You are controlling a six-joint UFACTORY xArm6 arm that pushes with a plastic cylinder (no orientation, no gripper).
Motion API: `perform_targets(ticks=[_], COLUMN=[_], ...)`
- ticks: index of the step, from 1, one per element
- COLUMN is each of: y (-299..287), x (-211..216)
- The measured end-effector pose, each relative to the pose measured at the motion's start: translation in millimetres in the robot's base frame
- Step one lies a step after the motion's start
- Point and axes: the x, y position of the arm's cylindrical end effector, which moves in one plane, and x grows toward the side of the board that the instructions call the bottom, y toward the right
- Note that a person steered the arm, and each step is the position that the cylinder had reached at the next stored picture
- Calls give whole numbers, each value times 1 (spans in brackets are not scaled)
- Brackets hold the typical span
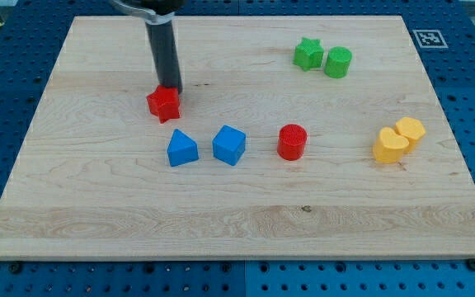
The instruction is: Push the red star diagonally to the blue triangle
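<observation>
The red star (163,104) lies left of the board's middle. The blue triangle (181,148) lies just below it and slightly to the view's right, a short gap apart. My tip (171,87) stands at the star's upper right edge, touching or almost touching it. The dark rod rises from there to the view's top.
A blue cube (229,144) sits right of the triangle, then a red cylinder (292,142). A green star (308,54) and green cylinder (338,63) lie at the upper right. Two yellow blocks (398,139) touch at the right. The wooden board (237,223) rests on a blue pegboard.
</observation>
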Motion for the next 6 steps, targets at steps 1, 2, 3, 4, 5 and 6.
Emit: perform_targets(ticks=[1, 2, 3, 4, 5, 6], y=[-5, 2, 40, 42, 42, 42], x=[5, -15, -15, 9, 22, 22])
